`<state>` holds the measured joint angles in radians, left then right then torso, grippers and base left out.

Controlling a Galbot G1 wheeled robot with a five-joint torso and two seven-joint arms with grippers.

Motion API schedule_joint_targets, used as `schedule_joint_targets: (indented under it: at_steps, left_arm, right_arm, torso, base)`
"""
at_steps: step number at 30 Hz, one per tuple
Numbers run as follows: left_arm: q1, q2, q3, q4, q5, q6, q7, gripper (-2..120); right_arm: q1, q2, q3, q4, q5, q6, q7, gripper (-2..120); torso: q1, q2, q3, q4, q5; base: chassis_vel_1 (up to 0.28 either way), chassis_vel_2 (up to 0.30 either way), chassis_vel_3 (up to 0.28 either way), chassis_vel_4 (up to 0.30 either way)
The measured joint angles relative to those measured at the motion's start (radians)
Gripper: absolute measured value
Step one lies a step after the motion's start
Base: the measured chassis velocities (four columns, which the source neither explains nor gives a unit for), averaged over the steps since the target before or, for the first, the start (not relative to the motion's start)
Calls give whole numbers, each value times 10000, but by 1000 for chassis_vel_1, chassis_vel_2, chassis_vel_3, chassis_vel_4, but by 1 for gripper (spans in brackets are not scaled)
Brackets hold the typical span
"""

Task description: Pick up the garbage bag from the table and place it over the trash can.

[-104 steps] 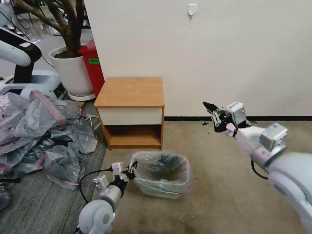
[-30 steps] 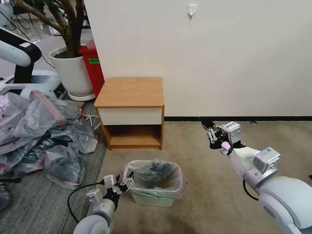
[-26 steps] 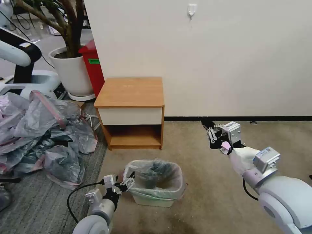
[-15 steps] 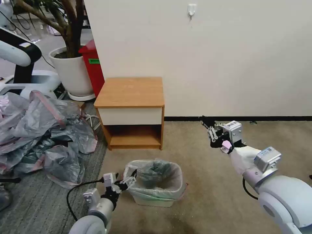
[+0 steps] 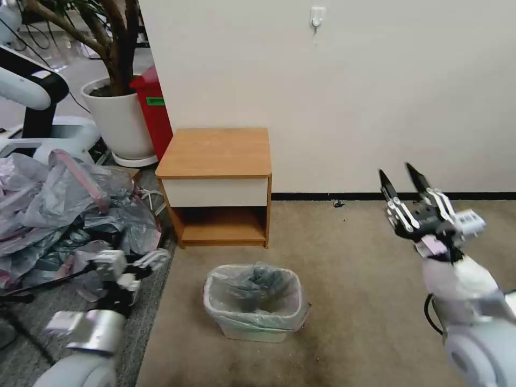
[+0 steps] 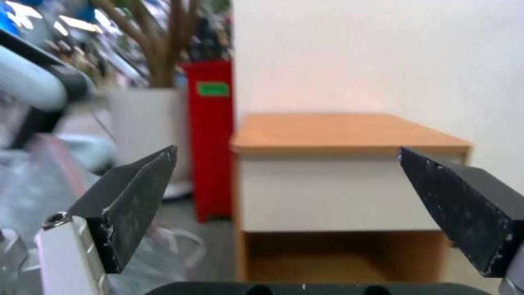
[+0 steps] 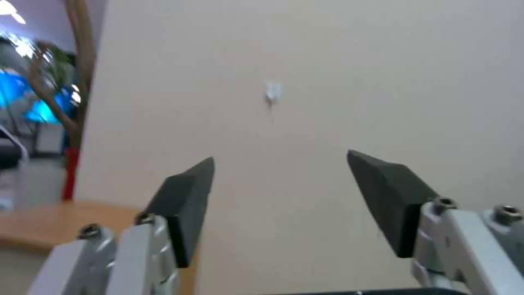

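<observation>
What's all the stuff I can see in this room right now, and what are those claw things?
Trash can: one, cream, on the carpet before the table.
Garbage bag: one, grey, lining the trash can.
Table: one, light wood, against the wall.
Heap of bags: grey and pink, on the floor left.
Red bin: one, beside the white plant pot.
Wall hook: one, white.
Left gripper: open, near the heap.
Right gripper: open, raised right.

The garbage bag (image 5: 252,285) is thin, crinkled, translucent grey plastic lining the smooth cream plastic trash can (image 5: 250,329). The surface (image 5: 217,151) is matt light-brown wood with a white drawer front. The carpet (image 5: 349,301) looks rough and beige.
</observation>
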<state>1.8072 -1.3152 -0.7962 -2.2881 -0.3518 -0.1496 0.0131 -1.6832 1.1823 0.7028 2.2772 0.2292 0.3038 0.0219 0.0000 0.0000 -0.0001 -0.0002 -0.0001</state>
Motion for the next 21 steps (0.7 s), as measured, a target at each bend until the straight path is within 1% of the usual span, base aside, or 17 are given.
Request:
schedule_joint_targets:
  at_steps: [1, 2, 3, 4, 5, 6, 8, 9, 10, 12, 13, 14, 21]
  left_arm:
    - [136, -227, -16, 34, 174, -261, -2, 100]
    - [136, -227, -16, 34, 174, -261, -2, 100]
    - [273, -450, 39, 85, 277, -491, -3, 100]
    - [369, -592, 145, 169, 343, -619, -2, 100]
    - [399, -701, 287, 364, 494, -749, -2, 100]
    - [399, -701, 287, 364, 494, -749, -2, 100]
    - [353, -795, 514, 808, 896, -972, 37, 100]
    - [302, -831, 613, 1032, 1079, -1086, 63, 100]
    - [302, -831, 613, 1032, 1079, -1086, 63, 100]
    - [185, -987, 937, 1630, 1475, -1388, 85, 100]
    - [188, -1036, 1040, 1758, 1566, -1470, 85, 100]
    - [202, -1084, 1119, 1839, 1635, -1525, 85, 100]
    - [77, -1264, 1312, 2039, 1811, -1635, 82, 100]
  right_arm:
    - [-109, 232, -98, -149, -333, -1, 54, 72]
    - [-109, 232, -98, -149, -333, -1, 54, 72]
    - [-199, 443, -236, -331, -686, -86, 74, 79]
    - [-223, 606, -358, -518, -1010, -267, 81, 82]
    - [-206, 748, -453, -732, -1335, -495, 82, 89]
    - [-206, 748, -453, -732, -1335, -495, 82, 89]
    - [-155, 950, -601, -1130, -1745, -825, 19, 95]
    - [-137, 1016, -710, -1307, -1847, -918, -16, 100]
    - [-137, 1016, -710, -1307, -1847, -918, -16, 100]
    - [-78, 1250, -986, -1786, -1902, -1163, -46, 107]
    - [-53, 1331, -1037, -1933, -1900, -1231, -50, 108]
    - [-37, 1412, -1053, -2058, -1907, -1283, -73, 111]
    - [16, 1544, -1044, -2481, -1897, -1280, -329, 114]
  torso:
    - [-1, 0, 0, 1, 2]
    - [-1, 0, 0, 1, 2]
    - [0, 0, 0, 2, 0]
    - [0, 0, 0, 3, 1]
    - [-1, 0, 0, 4, 3]
    - [-1, 0, 0, 4, 3]
    - [0, 0, 0, 3, -1]
    - [0, 0, 1, 2, 2]
    - [0, 0, 1, 2, 2]
    - [0, 0, 1, 2, -1]
    - [-1, 0, 1, 2, 0]
    - [0, 0, 1, 2, 0]
    - [0, 0, 1, 1, 2]
  base:
    - [0, 0, 0, 0]
    - [0, 0, 0, 0]
    - [0, 0, 0, 0]
    - [0, 0, 0, 0]
    - [0, 0, 0, 0]
    - [0, 0, 0, 0]
    - [0, 0, 0, 0]
    - [0, 0, 0, 0]
    - [0, 0, 0, 0]
    - [0, 0, 0, 0]
    - [0, 0, 0, 0]
    - [0, 0, 0, 0]
    - [0, 0, 0, 0]
